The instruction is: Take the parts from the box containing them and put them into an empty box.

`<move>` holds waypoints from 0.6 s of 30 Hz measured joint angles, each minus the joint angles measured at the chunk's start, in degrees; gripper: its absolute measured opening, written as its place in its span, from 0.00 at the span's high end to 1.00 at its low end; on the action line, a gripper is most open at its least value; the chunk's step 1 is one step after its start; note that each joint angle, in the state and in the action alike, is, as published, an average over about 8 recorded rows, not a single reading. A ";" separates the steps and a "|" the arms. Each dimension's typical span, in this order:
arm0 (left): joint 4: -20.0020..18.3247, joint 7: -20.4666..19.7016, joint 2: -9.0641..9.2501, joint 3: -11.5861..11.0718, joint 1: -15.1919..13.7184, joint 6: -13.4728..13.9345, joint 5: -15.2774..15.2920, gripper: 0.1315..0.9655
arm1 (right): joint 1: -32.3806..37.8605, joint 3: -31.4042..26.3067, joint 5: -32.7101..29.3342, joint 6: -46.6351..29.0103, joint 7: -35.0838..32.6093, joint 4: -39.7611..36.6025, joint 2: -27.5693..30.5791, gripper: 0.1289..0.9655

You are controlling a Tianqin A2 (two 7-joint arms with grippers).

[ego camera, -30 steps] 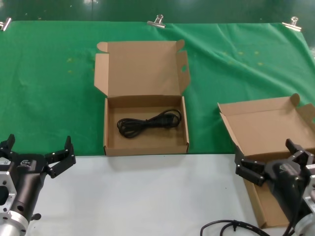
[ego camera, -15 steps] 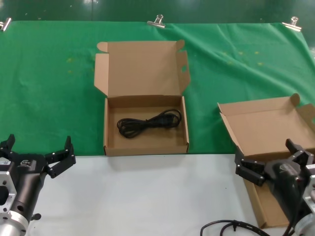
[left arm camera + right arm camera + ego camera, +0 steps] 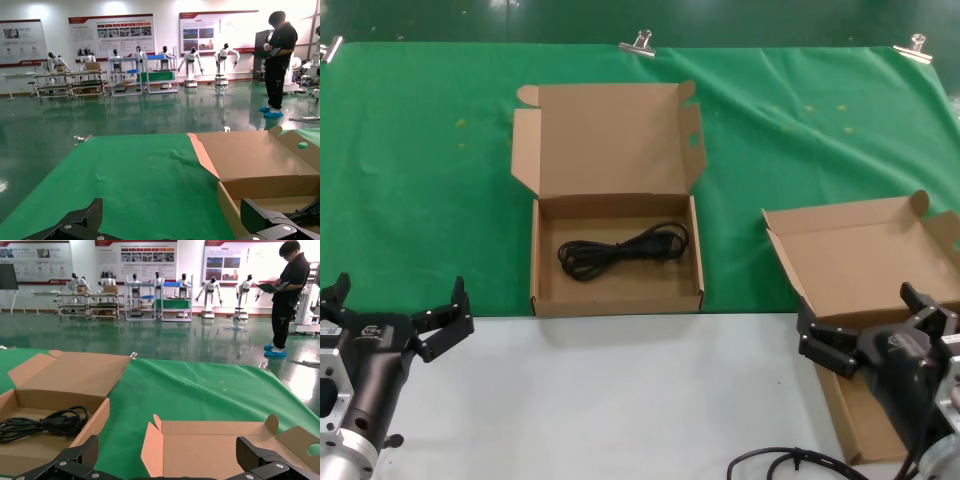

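Head view: green cloth (image 3: 420, 180) carries the cardboard box (image 3: 616, 292) holding one coiled power cord (image 3: 620, 252); the empty box (image 3: 860, 260) sits right. Left gripper (image 3: 395, 310) and right gripper (image 3: 870, 320) hover spread, holding nothing.

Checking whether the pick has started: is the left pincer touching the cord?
Apart. The head view shows the open left pincer low at the table's near edge, with green cloth between it and the cord lying in its box.

Head looks down; wrist views face forward, sharing boxes.
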 joint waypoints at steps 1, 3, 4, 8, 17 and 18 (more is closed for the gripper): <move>0.00 0.00 0.00 0.00 0.00 0.00 0.00 0.00 | 0.00 0.00 0.00 0.00 0.00 0.00 0.00 0.00; 0.00 0.01 0.00 0.00 0.00 0.00 0.00 0.00 | 0.00 0.00 0.00 0.00 0.00 0.00 0.00 0.00; 0.00 0.02 0.00 0.00 0.00 0.00 0.00 0.00 | 0.00 0.00 0.00 0.00 0.00 0.00 0.00 0.00; 0.00 0.03 0.00 0.00 0.00 0.00 0.00 0.00 | 0.00 0.00 0.00 0.00 0.00 0.00 0.00 0.00; 0.00 0.03 0.00 0.00 0.00 0.00 0.00 0.00 | 0.00 0.00 0.00 0.00 0.00 0.00 0.00 0.00; 0.00 0.03 0.00 0.00 0.00 0.00 0.00 0.00 | 0.00 0.00 0.00 0.00 0.00 0.00 0.00 0.00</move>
